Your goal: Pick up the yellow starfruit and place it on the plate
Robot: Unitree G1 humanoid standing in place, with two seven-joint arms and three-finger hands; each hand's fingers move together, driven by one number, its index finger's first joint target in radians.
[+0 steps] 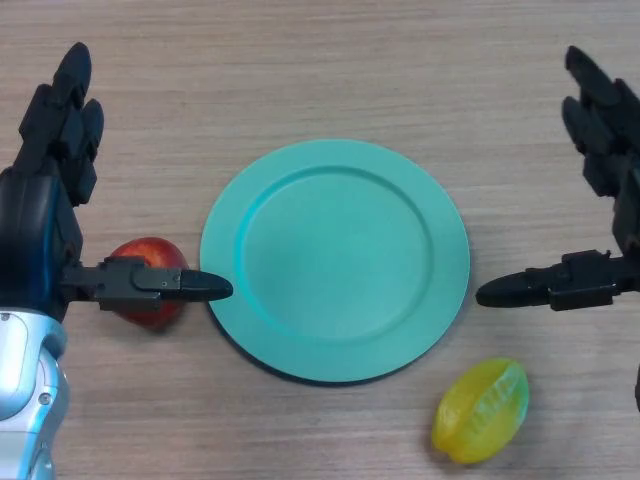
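Centred on the wooden table (330, 60): a round teal plate (335, 260), smooth, with a raised rim and a shallow flat well, holding nothing. Below and to the right of the plate, near its lower edge but apart from it: the yellow starfruit (480, 410), glossy, ribbed, oval, tinged green along one side, lying on the bare tabletop. Left of the plate, just beside its rim: a red apple (148, 280), round and shiny, partly hidden behind a black thumb. Pale wood grain running across the tabletop. At the left edge: left hand (45, 200), matte black, blocky, fingers straight and pointing up the view, thumb stretched toward the plate over the apple, holding nothing. At the right edge: right hand (610, 150), likewise spread wide, fingers straight, thumb reaching toward the plate, above the starfruit and clear of it.
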